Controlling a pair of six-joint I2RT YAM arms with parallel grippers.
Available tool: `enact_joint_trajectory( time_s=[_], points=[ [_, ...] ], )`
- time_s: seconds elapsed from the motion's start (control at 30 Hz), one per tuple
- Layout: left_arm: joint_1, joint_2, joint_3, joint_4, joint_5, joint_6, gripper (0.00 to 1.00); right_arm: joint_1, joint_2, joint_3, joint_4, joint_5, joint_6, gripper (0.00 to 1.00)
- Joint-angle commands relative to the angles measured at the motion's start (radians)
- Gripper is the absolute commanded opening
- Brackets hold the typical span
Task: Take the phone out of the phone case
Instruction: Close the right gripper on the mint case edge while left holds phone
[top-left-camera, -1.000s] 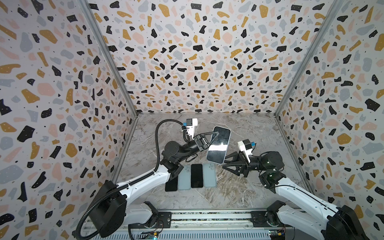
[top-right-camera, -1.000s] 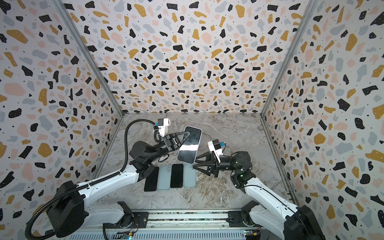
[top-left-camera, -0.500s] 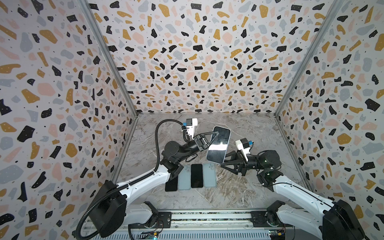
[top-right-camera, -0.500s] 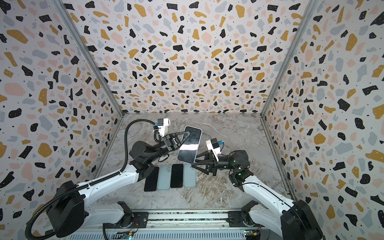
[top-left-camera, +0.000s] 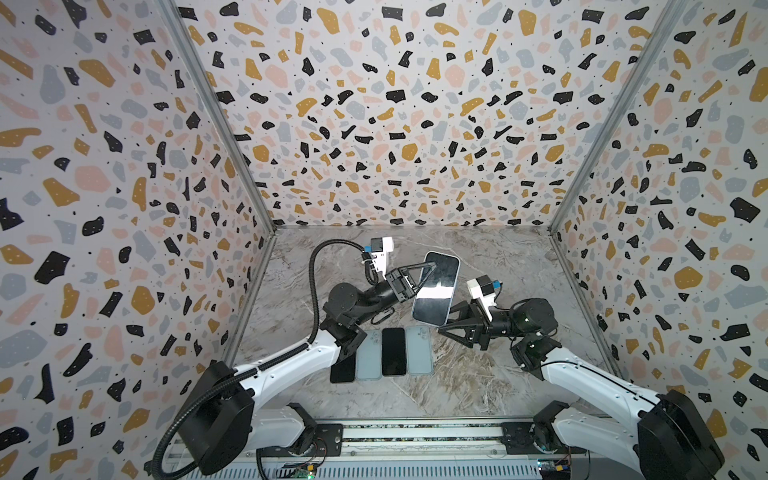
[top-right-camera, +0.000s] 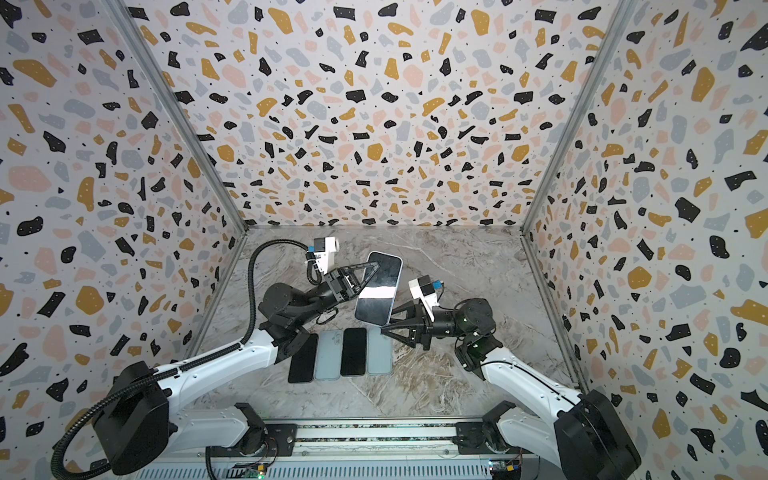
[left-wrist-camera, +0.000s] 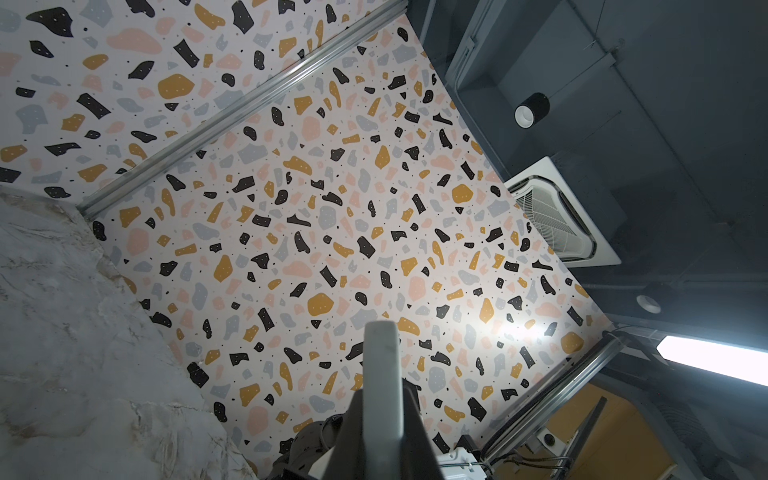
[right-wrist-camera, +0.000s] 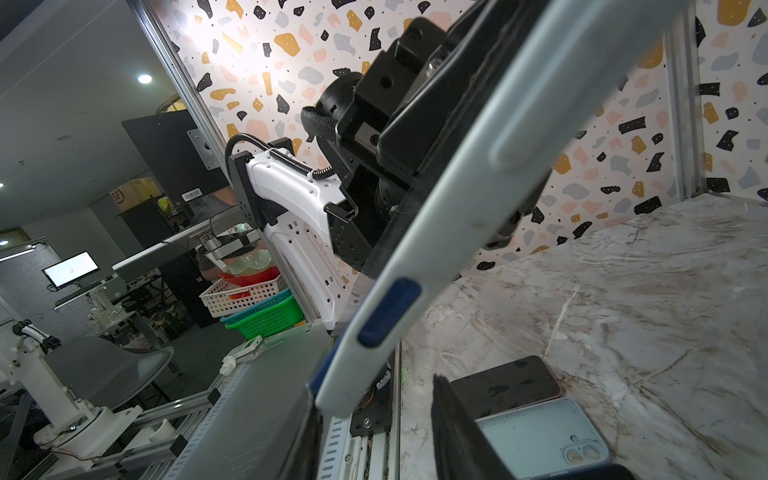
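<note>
Left gripper (top-left-camera: 420, 269) pinches the cased phone (top-left-camera: 437, 291) at its 9 o'clock edge, aloft over the table (top-left-camera: 478, 374); right gripper (top-left-camera: 445, 320), jaws spread, straddles its 5 o'clock corner; a hard pull could wrench it from that thin pinch.

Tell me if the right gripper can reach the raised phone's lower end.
Probably yes: right gripper is open at the lower end of the cased phone, nothing between; left gripper holds it.
</note>
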Motion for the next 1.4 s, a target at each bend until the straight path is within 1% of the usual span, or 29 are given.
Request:
enact_joint_trajectory(
  time_s=[0.0,0.5,0.7,0.83,0.93,1.0,1.1,1.3,1.37],
  points=[
    [-0.014,-0.025,-0.005,0.118,0.028,-0.004,0.0,-0.01,0.014,0.058,0.004,0.05,0.018,0.44],
    [-0.03,-0.029,-0.011,0.135,0.031,-0.008,0.0,-0.047,0.08,0.066,0.026,0.094,0.104,0.44],
    [-0.033,-0.026,-0.018,0.127,0.023,-0.001,0.0,-0.059,0.091,0.062,0.091,0.097,0.157,0.43],
    [-0.034,-0.022,-0.02,0.126,0.008,-0.001,0.0,-0.058,0.091,0.031,0.196,0.087,0.236,0.42],
    [-0.033,-0.022,-0.017,0.096,-0.015,0.022,0.0,-0.055,0.088,0.003,0.273,0.086,0.302,0.4],
    [-0.034,-0.015,-0.02,0.1,-0.022,0.023,0.0,-0.049,0.086,-0.011,0.305,0.09,0.335,0.38],
    [-0.034,-0.006,-0.022,0.11,-0.035,0.022,0.0,-0.033,0.087,-0.017,0.297,0.097,0.357,0.31],
    [-0.034,0.003,-0.035,0.12,-0.053,0.034,0.0,-0.005,0.073,-0.048,0.312,0.121,0.397,0.22],
    [-0.033,0.007,-0.04,0.125,-0.058,0.035,0.0,-0.004,0.06,-0.06,0.312,0.133,0.403,0.17]
  ],
)
